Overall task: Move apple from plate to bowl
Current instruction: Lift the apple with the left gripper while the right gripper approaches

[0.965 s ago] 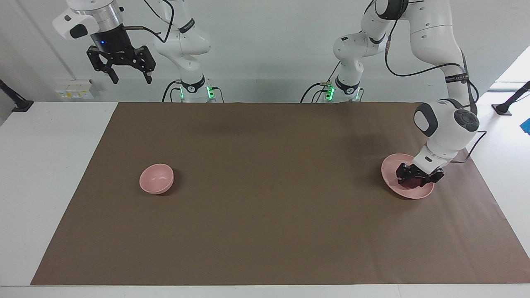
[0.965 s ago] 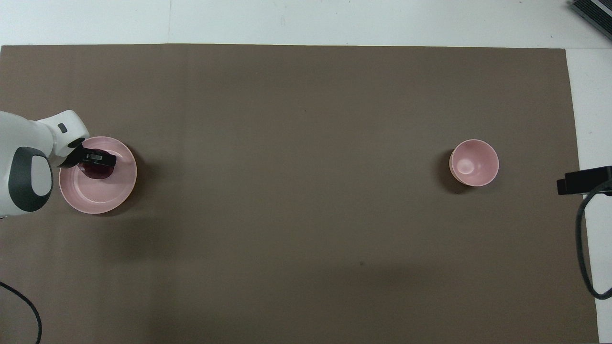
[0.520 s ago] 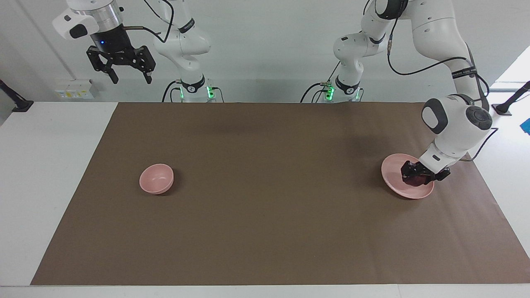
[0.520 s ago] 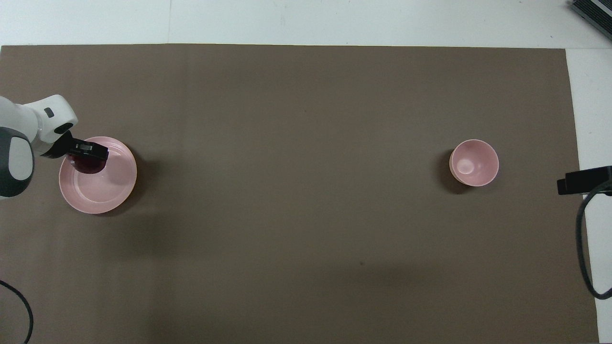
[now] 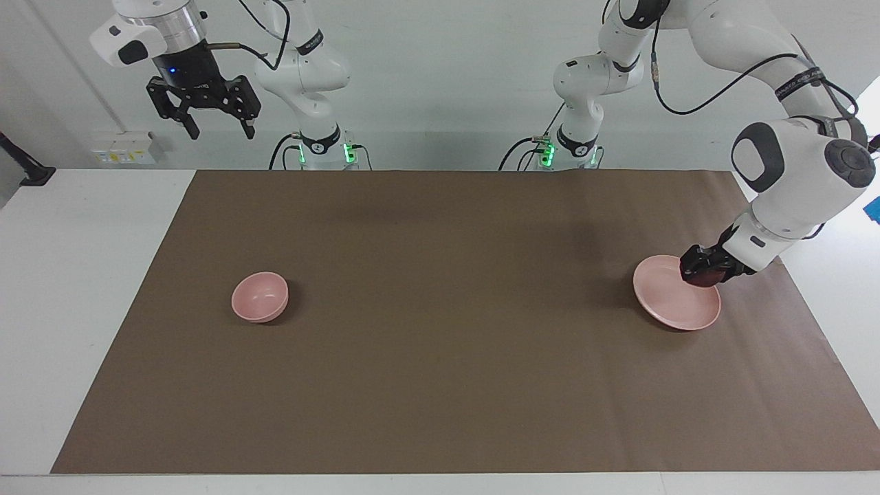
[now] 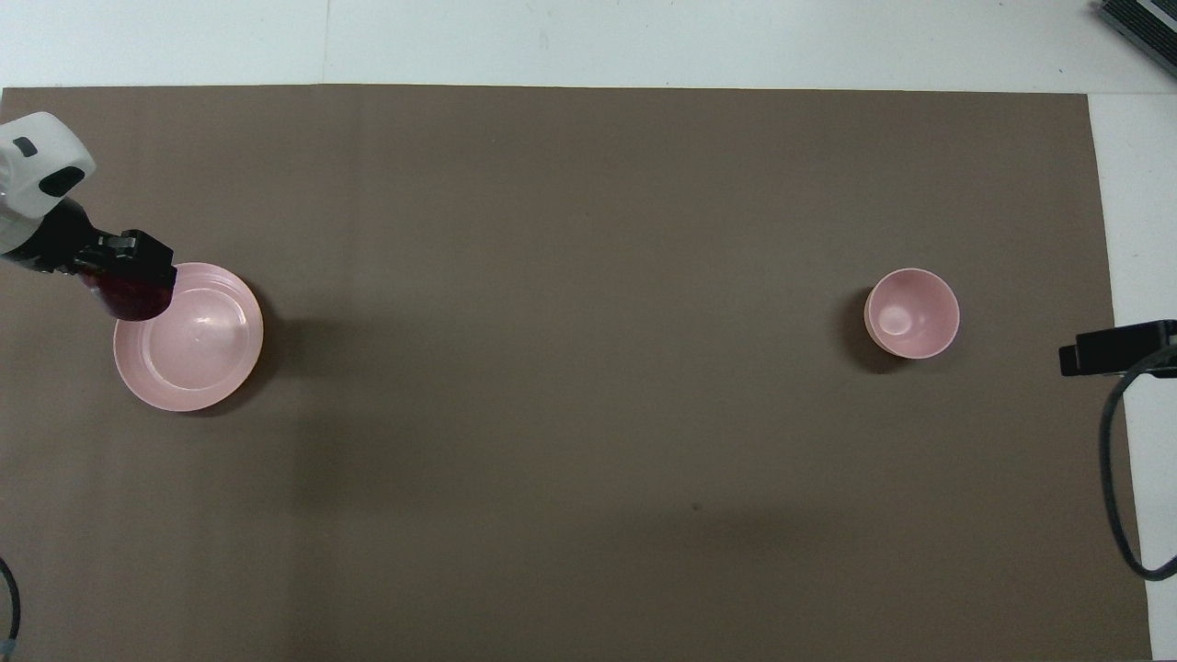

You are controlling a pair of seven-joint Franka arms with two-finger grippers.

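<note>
Facing view: left gripper (image 5: 702,270) hangs over the plate (image 5: 670,302), above the rim on the side nearer to the robots. Its fingers are clamped on the apple (image 5: 702,276), which shows only as a dark red lump between the black fingers. The apple looks lifted clear of the plate surface, with pale pink showing beneath it, and the gap is wide. The left arm comes down in a bend from its base, wrist tilted toward the plate.

Overhead view: same gripper (image 6: 129,276) covers the plate's (image 6: 193,345) edge toward the left arm's end of the table. The apple (image 6: 133,299) sits under the black fingers, dark red, overlapping the rim. The rest of the plate shows bare pink.

Bowl (image 5: 260,296) stands upright on the brown mat (image 5: 440,385), toward the right arm's end of the table and well apart from the plate. From above, its inside (image 6: 911,313) shows plain pink, nothing in it.

Right gripper (image 5: 201,110) is held high in the air by its own base, over the table's edge, jaws spread wide, holding nothing. That arm waits.

Mat covers most of the white table (image 5: 75,275).
</note>
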